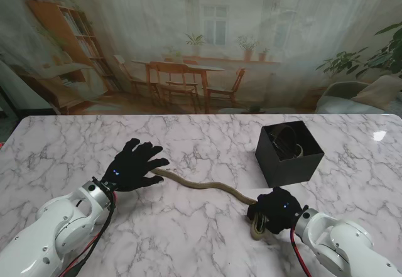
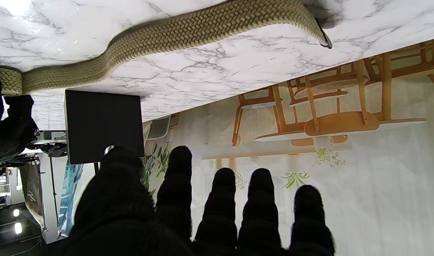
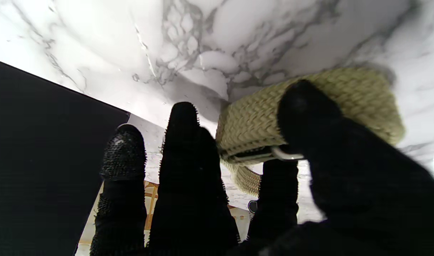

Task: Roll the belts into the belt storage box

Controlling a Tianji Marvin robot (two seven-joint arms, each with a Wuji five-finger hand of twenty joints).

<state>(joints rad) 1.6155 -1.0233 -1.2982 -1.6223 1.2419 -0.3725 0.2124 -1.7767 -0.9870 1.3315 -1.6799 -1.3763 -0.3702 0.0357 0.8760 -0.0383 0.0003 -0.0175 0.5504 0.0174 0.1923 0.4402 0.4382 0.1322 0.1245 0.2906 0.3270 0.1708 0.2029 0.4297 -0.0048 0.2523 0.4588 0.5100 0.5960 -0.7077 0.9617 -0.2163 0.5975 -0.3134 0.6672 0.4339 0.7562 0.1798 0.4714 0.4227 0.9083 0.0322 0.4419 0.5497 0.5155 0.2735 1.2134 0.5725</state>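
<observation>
A tan braided belt (image 1: 201,184) lies stretched across the marble table, running from my left hand toward my right. My left hand (image 1: 133,165) is open with fingers spread, hovering at the belt's free tip (image 2: 320,33). My right hand (image 1: 275,209) is shut on the buckle end, where the belt (image 3: 309,106) is wound into a small roll (image 1: 258,228) pinched between thumb and fingers. The black belt storage box (image 1: 289,152) stands just beyond my right hand, open at the top, with a dark belt coiled inside.
The marble table top (image 1: 75,145) spreads wide to the left and beyond the box. A printed backdrop of a room stands behind the table's far edge. The box wall (image 3: 42,160) is close beside my right fingers.
</observation>
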